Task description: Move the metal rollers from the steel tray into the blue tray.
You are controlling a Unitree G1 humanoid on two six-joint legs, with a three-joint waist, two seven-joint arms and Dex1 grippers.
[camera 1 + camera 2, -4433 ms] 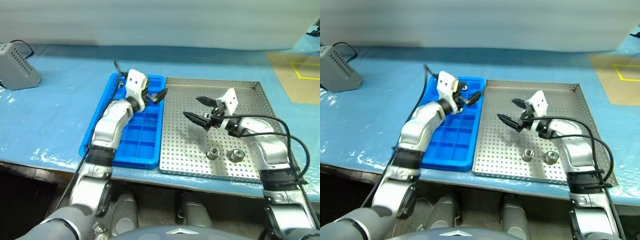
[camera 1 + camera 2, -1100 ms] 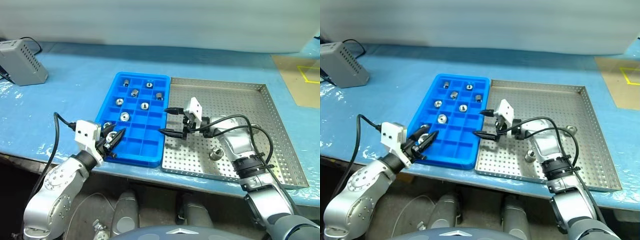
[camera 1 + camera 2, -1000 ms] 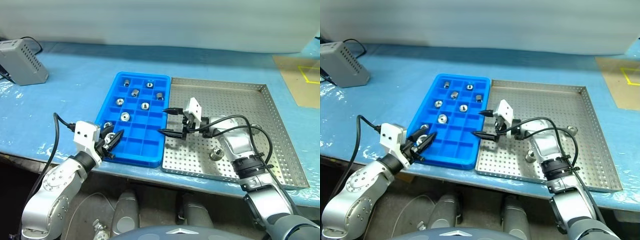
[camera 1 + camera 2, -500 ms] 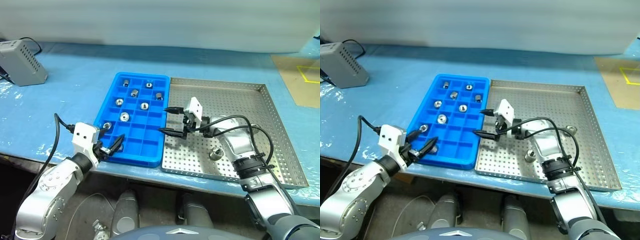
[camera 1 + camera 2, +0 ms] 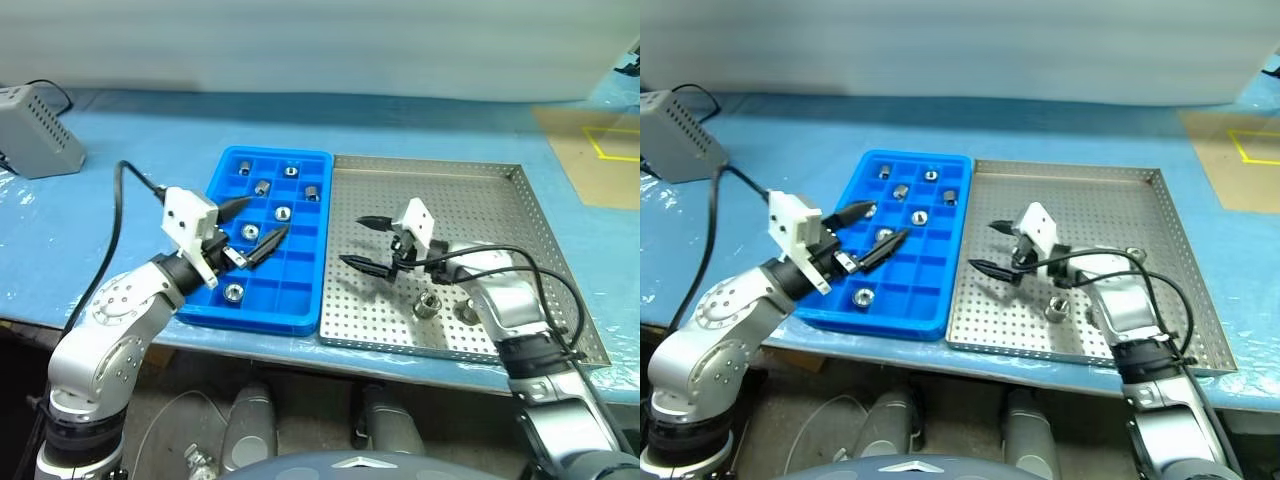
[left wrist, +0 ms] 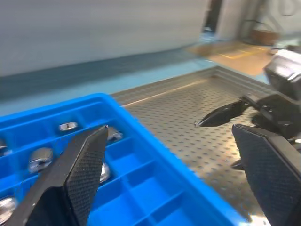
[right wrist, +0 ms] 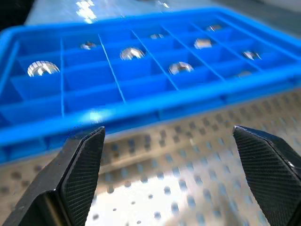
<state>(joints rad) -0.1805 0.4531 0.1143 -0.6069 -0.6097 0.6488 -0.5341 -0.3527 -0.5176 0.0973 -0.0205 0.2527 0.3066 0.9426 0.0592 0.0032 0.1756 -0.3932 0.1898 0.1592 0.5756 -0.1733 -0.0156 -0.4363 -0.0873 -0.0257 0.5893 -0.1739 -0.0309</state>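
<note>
Three metal rollers remained in the steel tray. The right end effector, released like the left end effector above the blue tray, needed to straddle the nearest roller squarely.

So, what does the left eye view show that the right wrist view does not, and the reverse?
Left eye view: the grey box, the left tool open over the blue tray, and two metal rollers lying in the steel tray. Right wrist view: the textured fingers of the right tool, from close. Both: the blue tray with rollers in its compartments, the perforated steel tray, the open right tool.
</note>
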